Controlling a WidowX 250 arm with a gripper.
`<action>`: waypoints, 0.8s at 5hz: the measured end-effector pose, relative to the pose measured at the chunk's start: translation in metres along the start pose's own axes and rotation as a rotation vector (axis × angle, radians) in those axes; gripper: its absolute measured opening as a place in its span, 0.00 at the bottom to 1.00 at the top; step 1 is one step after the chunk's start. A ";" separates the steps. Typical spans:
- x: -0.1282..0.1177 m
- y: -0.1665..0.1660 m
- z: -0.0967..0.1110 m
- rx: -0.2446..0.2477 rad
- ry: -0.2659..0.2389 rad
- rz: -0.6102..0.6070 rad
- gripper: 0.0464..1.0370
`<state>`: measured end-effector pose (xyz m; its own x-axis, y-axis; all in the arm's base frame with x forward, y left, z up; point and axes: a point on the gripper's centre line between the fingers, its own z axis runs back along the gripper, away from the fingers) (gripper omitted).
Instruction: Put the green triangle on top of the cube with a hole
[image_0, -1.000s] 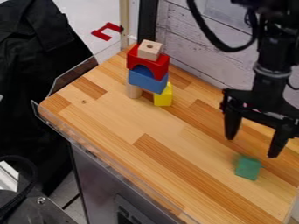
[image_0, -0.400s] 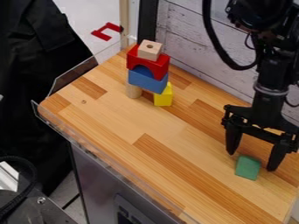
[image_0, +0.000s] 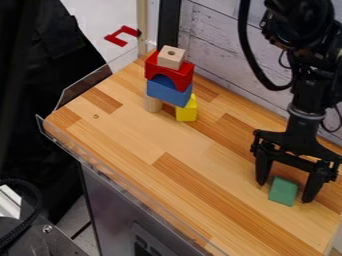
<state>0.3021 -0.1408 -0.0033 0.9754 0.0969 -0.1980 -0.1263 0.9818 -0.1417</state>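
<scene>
Camera view | our gripper (image_0: 284, 193) is open, fingers astride the green triangle (image_0: 284, 191) | we should centre, lower straight, squeeze evenly, then lift it level toward the holed cube (image_0: 172, 58)

From here the counter (image_0: 133, 132) looks smooth wood, the green block (image_0: 284, 191) on it matt, the holed cube (image_0: 171, 59) bare wood, the boards (image_0: 217, 47) behind it rough.

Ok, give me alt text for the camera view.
Open black gripper, its fingers on either side of a green block on the wooden counter. Stacked farther back: wooden cylinder and yellow block at the base, blue block, red arch, and the holed cube on top.
</scene>
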 end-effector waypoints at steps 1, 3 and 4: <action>0.004 -0.002 -0.001 0.015 -0.034 0.118 0.91; -0.002 0.005 -0.002 -0.001 -0.096 0.220 0.52; -0.009 0.004 0.020 -0.037 -0.109 0.105 0.52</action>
<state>0.2963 -0.1340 0.0172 0.9700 0.2180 -0.1072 -0.2334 0.9588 -0.1622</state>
